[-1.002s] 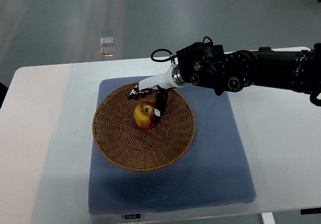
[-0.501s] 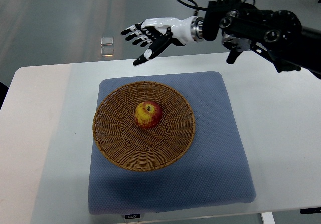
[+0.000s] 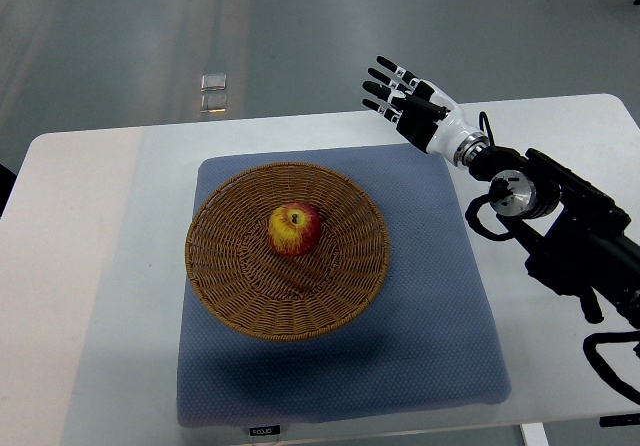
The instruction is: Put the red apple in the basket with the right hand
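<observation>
The red apple (image 3: 294, 228) sat in the basket (image 3: 240, 296); the right hand (image 3: 415, 108), fingers spread and empty, hovered upper right. A low arm sweep could nudge the basket.

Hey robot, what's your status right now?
Right hand open, empty, beyond the basket. Red apple in basket, on blue mat. Nothing in the way.

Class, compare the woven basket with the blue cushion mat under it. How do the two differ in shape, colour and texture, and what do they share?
Shape: the round brown wicker basket is circular; the blue-grey padded square mat has straight sides and rounded corners.
Colour: the basket is brown, the mat blue-grey.
Texture: the basket shows coarse woven strands, the mat a fine dotted fabric.
Load: the basket holds the red and yellow apple; the mat carries the basket.
Shared: both lie flat on the white table.
</observation>
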